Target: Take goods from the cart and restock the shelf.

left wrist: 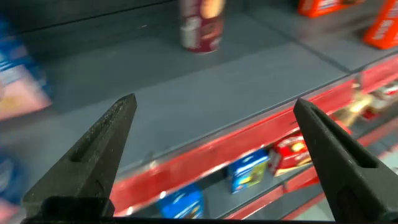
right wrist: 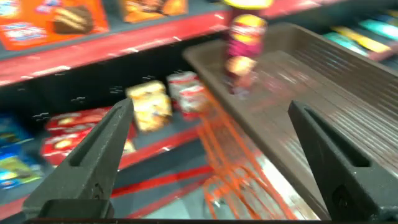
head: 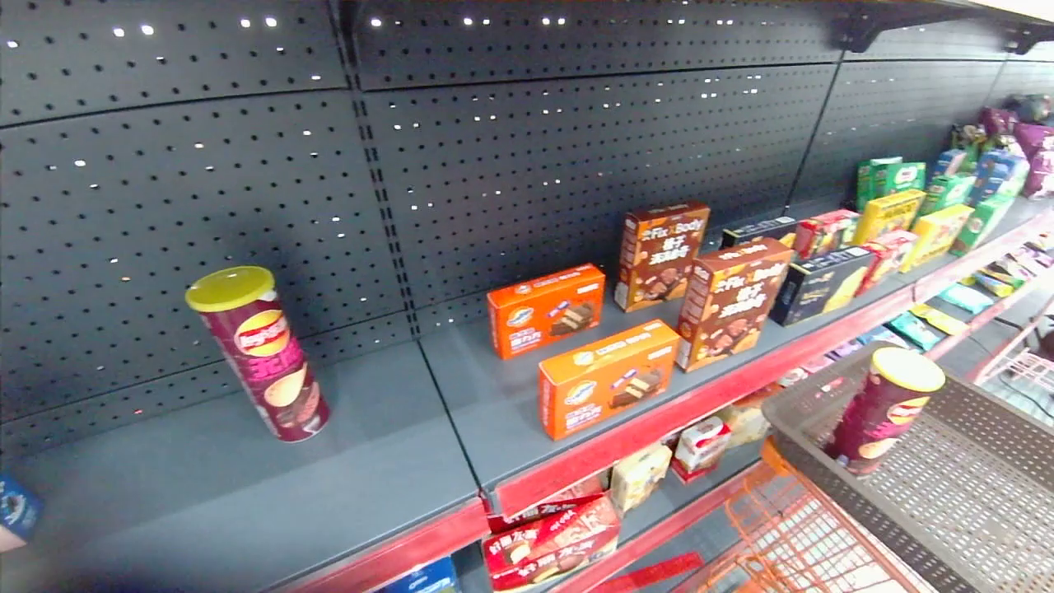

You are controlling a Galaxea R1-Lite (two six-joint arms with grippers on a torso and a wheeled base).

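Observation:
A maroon chip can with a yellow lid (head: 262,352) stands upright on the grey shelf board (head: 247,486), left of the boxes. The same can (left wrist: 202,26) shows ahead of my left gripper (left wrist: 214,121), which is open with nothing between its fingers and hovers over the shelf's red front edge (left wrist: 249,140). A second maroon chip can (head: 886,409) stands in the brown cart basket (head: 972,478). That second can (right wrist: 244,46) lies beyond my right gripper (right wrist: 211,127), which is open and empty, above the cart's orange frame (right wrist: 239,180).
Two orange boxes (head: 605,376) and two brown boxes (head: 729,301) stand on the shelf to the right, with more coloured boxes (head: 893,218) farther along. Lower shelves hold packets (head: 550,539). A blue package (head: 16,506) sits at the far left edge.

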